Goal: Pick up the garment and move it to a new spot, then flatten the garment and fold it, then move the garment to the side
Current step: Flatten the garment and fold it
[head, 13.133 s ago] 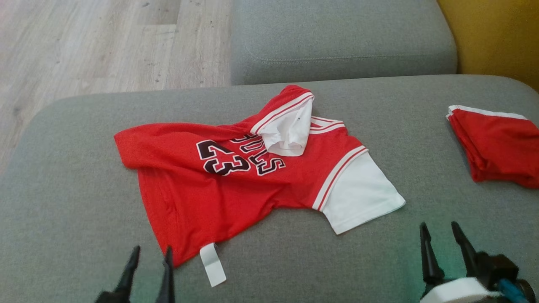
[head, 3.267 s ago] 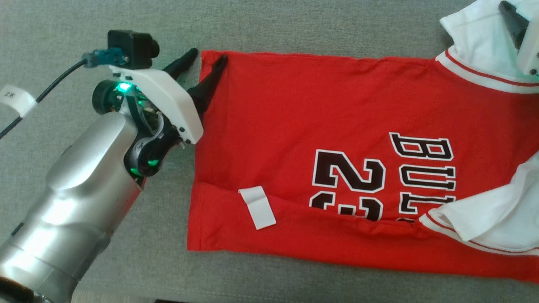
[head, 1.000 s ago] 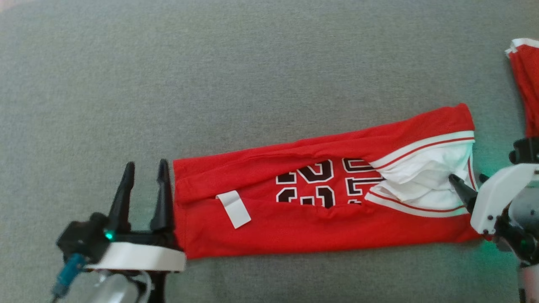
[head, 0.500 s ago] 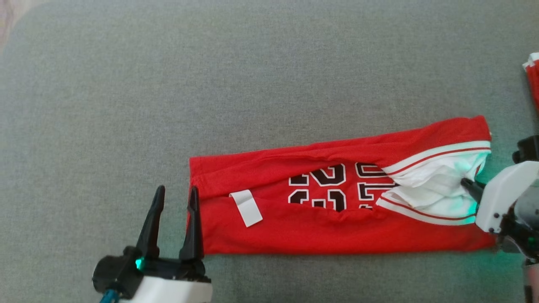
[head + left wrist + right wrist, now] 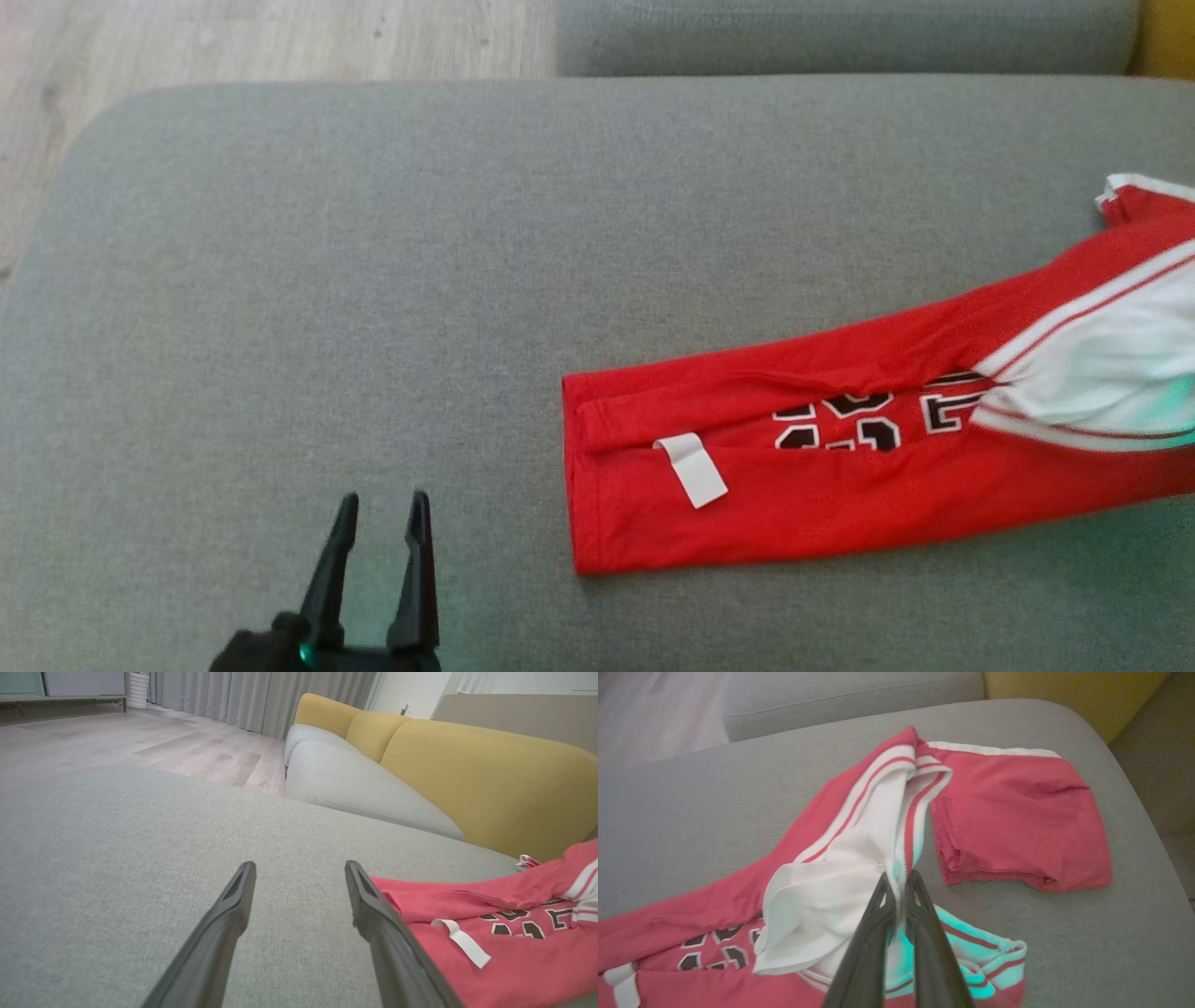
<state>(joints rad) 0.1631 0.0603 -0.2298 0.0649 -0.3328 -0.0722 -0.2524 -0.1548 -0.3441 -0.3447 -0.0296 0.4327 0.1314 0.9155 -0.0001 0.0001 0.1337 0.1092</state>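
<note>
The garment point(image 5: 840, 485) is a red jersey with white sleeves and black lettering, folded into a long strip across the right of the grey cushion point(image 5: 373, 280). In the right wrist view my right gripper point(image 5: 897, 877) is shut on the garment's point(image 5: 859, 868) white collar end and lifts it off the cushion. My left gripper point(image 5: 381, 509) stands open at the lower left, a short way left of the garment's hem. From the left wrist, the left gripper point(image 5: 299, 872) has only cushion between its fingers, with the garment point(image 5: 490, 933) to its right.
A second red folded piece point(image 5: 1017, 821) lies on the cushion just beyond the lifted end. A further grey seat point(image 5: 840, 37) and a yellow backrest point(image 5: 467, 774) stand behind. Wooden floor point(image 5: 233, 37) shows past the cushion's far left edge.
The right gripper has shut on the garment's collar end and drawn it right and up. The left gripper, still open, now sits clear of the hem. The head camera has shifted.
</note>
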